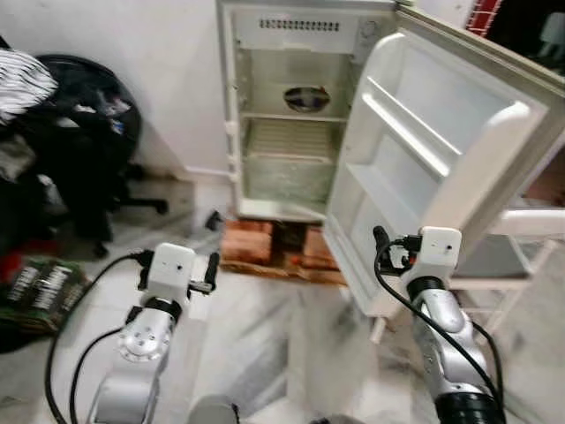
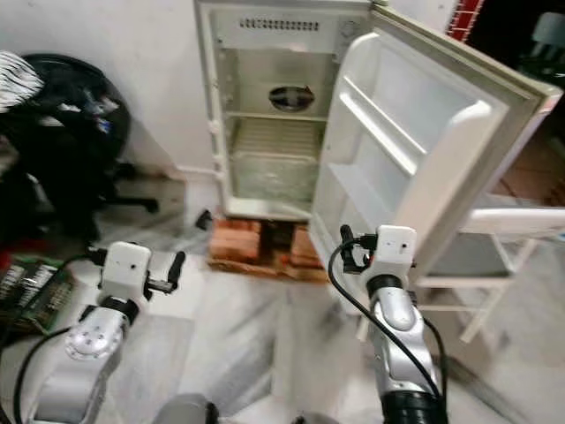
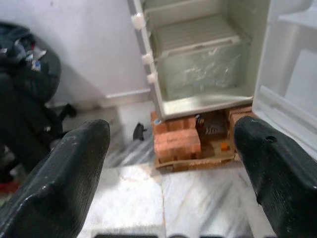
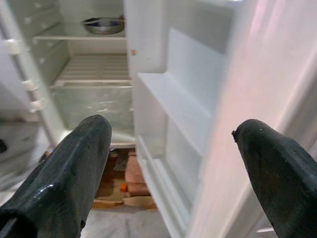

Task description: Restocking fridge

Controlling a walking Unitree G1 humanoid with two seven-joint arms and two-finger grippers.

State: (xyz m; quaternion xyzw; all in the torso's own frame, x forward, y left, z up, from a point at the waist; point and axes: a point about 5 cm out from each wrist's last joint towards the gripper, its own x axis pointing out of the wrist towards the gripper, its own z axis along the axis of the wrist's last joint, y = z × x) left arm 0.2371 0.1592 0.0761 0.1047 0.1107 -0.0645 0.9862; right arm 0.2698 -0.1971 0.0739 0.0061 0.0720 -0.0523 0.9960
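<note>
While both arms are raised in front of the robot, the fridge (image 1: 287, 115) stands at the upper centre of the left eye view, its cabinet upright with the long axis vertical and its open front facing the camera. Its door (image 1: 441, 150) is swung wide toward the upper right of the frame, inner shelves facing left. A metal bowl (image 1: 306, 98) sits on the upper shelf; below it are a wire shelf and a clear crisper drawer (image 3: 203, 74). The cabinet rests on bricks (image 1: 249, 241) on the marble floor (image 1: 256, 336).

The right end effector (image 1: 381, 243) hangs just beside the lower edge of the door, at the lower right of centre; in its wrist view the two black fingers (image 4: 74, 163) stand wide apart with nothing between them. The left end effector (image 1: 212, 269) sits at lower left, farther from the cabinet, its fingers (image 3: 64, 173) also spread wide and empty.

The fridge lies ahead of and above both end effectors, and the right arm looks nearer to the door shelves. No item for stocking is held, so fetching one seems the likely next need. A dark office chair (image 1: 84, 132) stands at the left.
</note>
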